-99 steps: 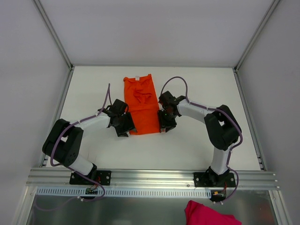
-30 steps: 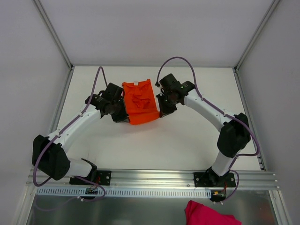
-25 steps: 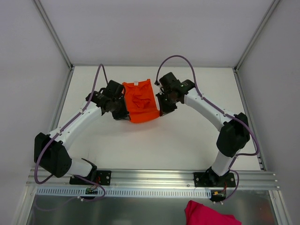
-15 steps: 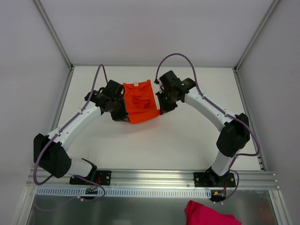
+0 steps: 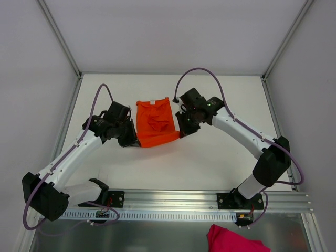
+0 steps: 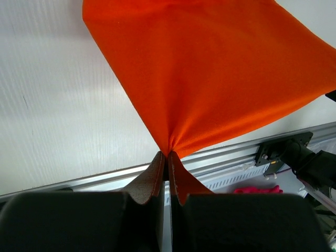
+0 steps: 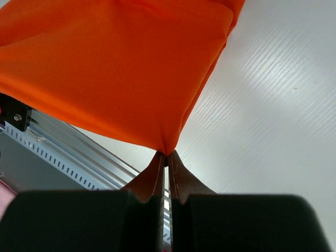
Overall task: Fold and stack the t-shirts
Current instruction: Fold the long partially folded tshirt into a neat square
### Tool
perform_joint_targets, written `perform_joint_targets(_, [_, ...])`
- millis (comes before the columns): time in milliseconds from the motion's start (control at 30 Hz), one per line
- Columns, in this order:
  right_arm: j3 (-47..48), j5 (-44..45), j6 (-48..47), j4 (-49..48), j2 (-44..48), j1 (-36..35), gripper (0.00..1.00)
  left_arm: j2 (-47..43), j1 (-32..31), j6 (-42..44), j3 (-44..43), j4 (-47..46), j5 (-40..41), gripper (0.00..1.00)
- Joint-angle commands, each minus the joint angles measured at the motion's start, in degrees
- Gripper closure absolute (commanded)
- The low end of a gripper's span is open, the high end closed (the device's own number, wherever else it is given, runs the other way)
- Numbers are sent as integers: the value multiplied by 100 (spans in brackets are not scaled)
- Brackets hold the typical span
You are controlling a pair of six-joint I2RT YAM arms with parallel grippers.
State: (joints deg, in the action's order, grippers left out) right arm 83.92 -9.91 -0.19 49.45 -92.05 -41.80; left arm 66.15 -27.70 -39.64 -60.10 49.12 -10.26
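Note:
A bright orange t-shirt lies partly folded at the middle back of the table, its white neck label at the far edge. My left gripper is shut on the shirt's near left corner, and my right gripper is shut on the near right corner. Both corners are lifted, so the near hem hangs stretched between the two grippers. In the left wrist view the orange fabric fans out from the pinched fingertips of the left gripper. The right wrist view shows the same cloth gathered into the right gripper.
The white table is walled by grey panels on three sides. An aluminium rail runs along the near edge with both arm bases on it. A crumpled pink-red garment lies below the rail at the bottom right.
Both grippers, still holding the near corners, have moved back toward the near side and a little left. The lifted hem came with them, and the left arm has stretched lower.

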Motion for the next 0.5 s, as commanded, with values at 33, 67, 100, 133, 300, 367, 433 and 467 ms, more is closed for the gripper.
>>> perform_joint_targets(33, [10, 297, -51, 91, 180, 40, 99, -111, 37, 0, 86, 379, 226, 100])
perform_joint_targets(67, [123, 349, -121, 108, 118, 40, 99, -68, 37, 0, 77, 292, 235, 100])
perform_joint_targets(100, [194, 384, -183, 109, -13, 40, 99, 55, 28, 9, 16, 239, 261, 100])
perform_joint_targets(133, [256, 411, -218, 109, -76, 40, 99, 143, 37, 17, -28, 195, 270, 100])
perform_joint_targets(300, [904, 622, -447, 47, -567, 49, 99, 792, 28, 175, -528, -104, 402, 100])
perform_joint_targets(367, [1169, 640, -491, 56, -865, 67, 99, 952, 28, 237, -722, -157, 446, 100])
perform_joint_targets(433, [1582, 648, -553, 99, -1060, 110, 99, 1128, 28, 281, -968, -236, 481, 100])
perform_joint_targets(467, [1714, 648, -561, 108, -1269, 120, 99, 1206, 28, 316, -1065, -237, 499, 100])
